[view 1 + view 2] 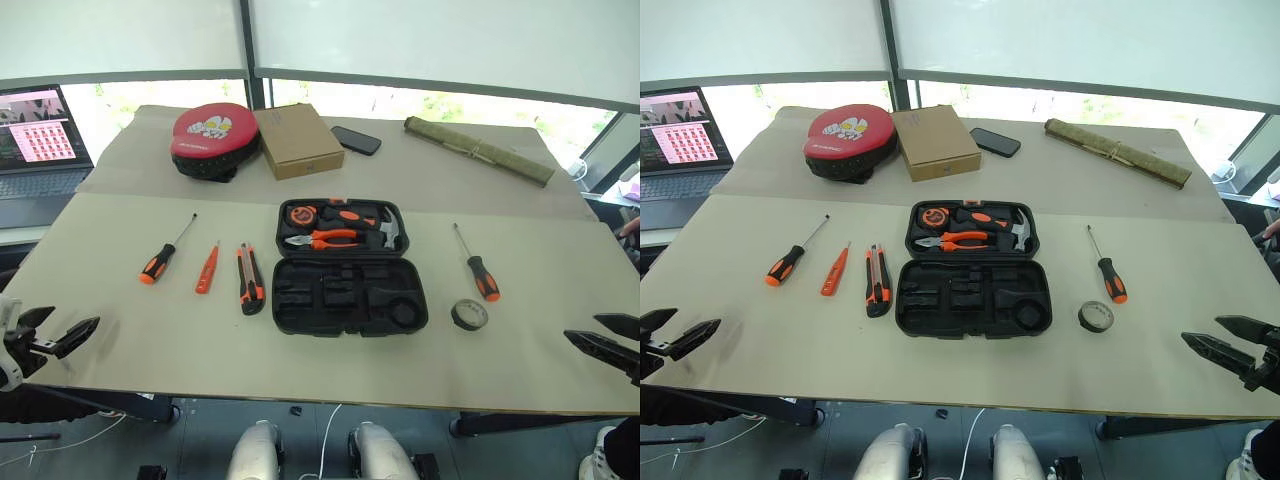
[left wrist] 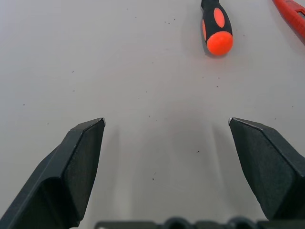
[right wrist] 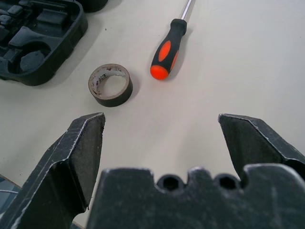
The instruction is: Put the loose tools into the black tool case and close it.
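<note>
Scene: a beige-covered table (image 1: 520,340) is seen from above, with the black tool case (image 1: 349,267) lying open at its middle.
Case: the far half is already filled with pliers, a hammer and a tape measure; the near half shows empty moulded slots.
Tools to the left of the case: an orange-and-black screwdriver (image 1: 157,264), a slim orange tester screwdriver (image 1: 207,270) and the utility knife (image 1: 250,279) are laid side by side, the knife just beside the case.
Tools to the right of the case: a second screwdriver (image 1: 480,270) and the small black tape roll (image 1: 469,314) are set near each other.
Left gripper (image 1: 62,335): held spread wide and empty at the near left edge, well apart from every tool.
Right gripper (image 1: 1225,343): likewise spread and empty at the near right edge, aimed toward the tape roll and the second screwdriver.
Risk, slipping: thin, flat-lying handles are likely to be pushed along the smooth cover rather than lifted.
Risk, rolling: the round-handled screwdrivers could be rolled away if only one finger makes contact.
Risk, seating: a tool dropped outside its slot would probably keep the lid from being shut.
Risk, confusion: the black phone (image 1: 356,140) and the olive rolled bundle (image 1: 478,150) at the far edge could be mistaken for tools.
</note>
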Motion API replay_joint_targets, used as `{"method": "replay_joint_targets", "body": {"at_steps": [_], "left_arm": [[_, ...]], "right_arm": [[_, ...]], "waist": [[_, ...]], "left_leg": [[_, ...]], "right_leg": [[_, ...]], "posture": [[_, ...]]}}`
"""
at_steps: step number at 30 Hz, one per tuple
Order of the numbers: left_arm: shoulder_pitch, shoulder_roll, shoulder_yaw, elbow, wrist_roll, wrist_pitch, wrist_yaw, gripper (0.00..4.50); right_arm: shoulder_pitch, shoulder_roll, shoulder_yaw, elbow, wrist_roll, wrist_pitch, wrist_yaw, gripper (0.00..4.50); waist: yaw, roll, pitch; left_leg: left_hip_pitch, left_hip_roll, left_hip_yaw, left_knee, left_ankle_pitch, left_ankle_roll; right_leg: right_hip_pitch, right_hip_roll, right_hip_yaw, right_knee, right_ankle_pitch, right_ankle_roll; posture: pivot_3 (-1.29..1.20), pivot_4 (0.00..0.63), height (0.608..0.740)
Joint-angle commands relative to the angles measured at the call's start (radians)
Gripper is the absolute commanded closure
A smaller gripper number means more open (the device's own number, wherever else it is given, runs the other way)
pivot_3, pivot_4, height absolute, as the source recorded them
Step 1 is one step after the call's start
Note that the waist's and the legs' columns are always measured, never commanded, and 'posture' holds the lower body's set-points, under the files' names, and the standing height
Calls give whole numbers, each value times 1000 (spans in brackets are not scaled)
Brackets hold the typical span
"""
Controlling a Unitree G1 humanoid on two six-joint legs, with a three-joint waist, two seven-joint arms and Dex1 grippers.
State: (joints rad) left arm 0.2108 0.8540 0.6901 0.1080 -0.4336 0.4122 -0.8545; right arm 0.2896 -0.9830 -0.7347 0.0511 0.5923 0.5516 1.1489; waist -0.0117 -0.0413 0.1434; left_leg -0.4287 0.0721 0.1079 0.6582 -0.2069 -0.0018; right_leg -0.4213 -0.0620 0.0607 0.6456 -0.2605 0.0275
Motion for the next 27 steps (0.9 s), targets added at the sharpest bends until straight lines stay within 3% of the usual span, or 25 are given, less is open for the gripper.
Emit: {"method": "replay_joint_targets", "body": {"at_steps": [1,6,12,14,20,27], "left_arm": [[-2,14,8,-24,12,-26,12,6],[-80,36,-34,-70,-23,110,61,6],[-314,114,-155,-77,-50,305,90,6],[-395,140,-245,-59,-35,357,78,6],[-626,155,-534,151,97,370,31,6],[-833,83,-677,487,232,221,10,6]], "right_arm": [[-2,8,-25,-7,-14,-35,-11,99],[-13,8,-37,-70,-26,-47,-45,99],[-127,-45,-40,-351,140,136,-104,99],[-183,-63,-15,-436,206,191,-130,99],[-396,-94,154,-650,384,266,-229,99],[-568,-85,286,-735,510,288,-318,99]], "waist": [[0,0,0],[3,0,0],[0,1,0],[-2,0,0],[-3,-1,2],[7,-6,4]], "left_leg": [[0,0,0,0,0,0],[0,0,0,0,0,0],[0,0,0,0,0,0],[1,0,0,0,3,5],[-1,0,-1,-1,2,5],[-4,-1,-1,1,2,6]], "right_leg": [[0,0,0,0,0,0],[0,0,0,0,0,1],[0,1,0,2,3,5],[0,1,0,2,4,6],[-1,3,1,2,3,6],[-2,2,1,2,3,6]], "posture": [[0,150,740],[0,150,740],[0,150,740],[0,150,740],[0,150,740],[0,150,740]]}}
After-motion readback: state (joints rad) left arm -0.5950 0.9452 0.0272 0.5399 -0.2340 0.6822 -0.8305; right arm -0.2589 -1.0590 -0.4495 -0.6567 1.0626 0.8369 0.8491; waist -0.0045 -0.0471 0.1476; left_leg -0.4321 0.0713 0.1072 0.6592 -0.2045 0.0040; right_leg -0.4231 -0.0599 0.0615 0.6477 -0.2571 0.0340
